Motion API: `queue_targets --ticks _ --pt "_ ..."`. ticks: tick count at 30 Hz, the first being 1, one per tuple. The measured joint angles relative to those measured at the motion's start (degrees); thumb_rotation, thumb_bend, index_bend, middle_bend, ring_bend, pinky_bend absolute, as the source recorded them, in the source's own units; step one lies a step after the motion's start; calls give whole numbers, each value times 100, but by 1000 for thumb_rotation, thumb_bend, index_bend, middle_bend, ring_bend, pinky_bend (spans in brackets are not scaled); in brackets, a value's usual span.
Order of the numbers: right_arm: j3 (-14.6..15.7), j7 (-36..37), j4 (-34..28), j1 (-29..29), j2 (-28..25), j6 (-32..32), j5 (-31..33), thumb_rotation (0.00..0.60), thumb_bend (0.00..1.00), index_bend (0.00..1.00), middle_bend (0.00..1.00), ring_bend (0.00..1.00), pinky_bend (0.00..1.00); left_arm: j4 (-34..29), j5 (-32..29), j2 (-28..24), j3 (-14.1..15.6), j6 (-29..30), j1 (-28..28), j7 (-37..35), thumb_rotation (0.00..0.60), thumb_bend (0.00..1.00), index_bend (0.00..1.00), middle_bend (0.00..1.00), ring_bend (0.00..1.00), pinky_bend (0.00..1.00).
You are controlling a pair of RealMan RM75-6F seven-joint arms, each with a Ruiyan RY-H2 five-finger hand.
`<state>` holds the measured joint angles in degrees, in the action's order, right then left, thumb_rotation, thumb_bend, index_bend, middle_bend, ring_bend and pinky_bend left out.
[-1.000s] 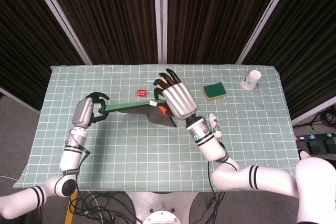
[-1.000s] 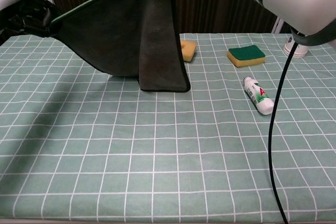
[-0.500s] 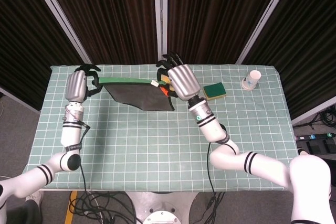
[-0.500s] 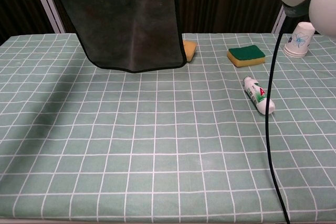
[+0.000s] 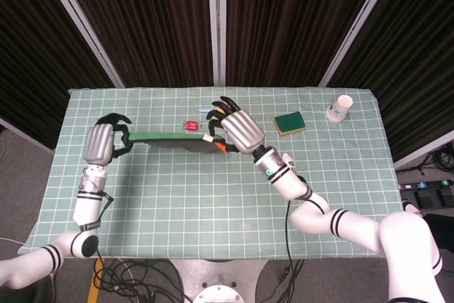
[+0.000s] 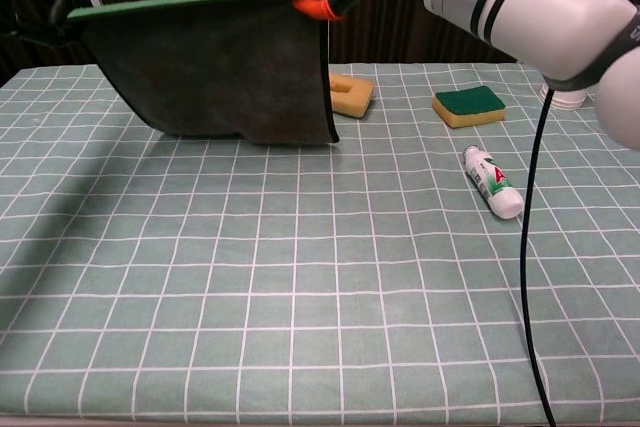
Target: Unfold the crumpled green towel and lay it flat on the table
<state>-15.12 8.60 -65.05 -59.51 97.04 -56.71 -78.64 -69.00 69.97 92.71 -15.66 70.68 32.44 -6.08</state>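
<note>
The green towel (image 6: 220,67) hangs spread out as a dark sheet between my two hands. Its lower edge is at or just above the tablecloth, and I cannot tell which. From the head view it shows edge-on as a thin green strip (image 5: 170,140). My left hand (image 5: 101,142) grips its left top corner and barely shows at the chest view's left edge (image 6: 22,2). My right hand (image 5: 237,130) pinches the right top corner, by the white tag and an orange fingertip (image 6: 318,6).
Behind the towel lies a yellow sponge (image 6: 352,93). A green-topped sponge (image 5: 289,123) and a paper cup (image 5: 340,108) are at the back right. A small white bottle (image 6: 492,182) lies right of centre, and a small red item (image 5: 190,125) sits beyond the towel.
My right hand has come down a little and my left hand has moved outwards. The towel is stretched wider and its lower edge now hangs higher over the table.
</note>
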Motion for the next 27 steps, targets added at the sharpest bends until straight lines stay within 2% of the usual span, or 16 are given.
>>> queue_targets --ticks 6,12,23,27 --pt "436 30 -313 262 -32 -163 -376 600 511 718 302 106 65 -381 501 -128 620 196 -361 117 600 462 819 482 292 290" --pt "788 -179 -652 493 -101 -283 -655 600 508 718 303 104 65 -619 872 -213 1025 311 -583 293 600 446 804 475 292 290" --pt "1237 -652 -597 735 125 -88 -833 600 507 709 303 98 60 -800 956 -234 1410 -183 -657 778 600 383 725 441 291 290" --pt "1388 -846 -469 795 251 -16 -938 600 506 696 303 95 55 -928 886 -287 1512 -506 -629 1066 600 339 615 408 291 290"
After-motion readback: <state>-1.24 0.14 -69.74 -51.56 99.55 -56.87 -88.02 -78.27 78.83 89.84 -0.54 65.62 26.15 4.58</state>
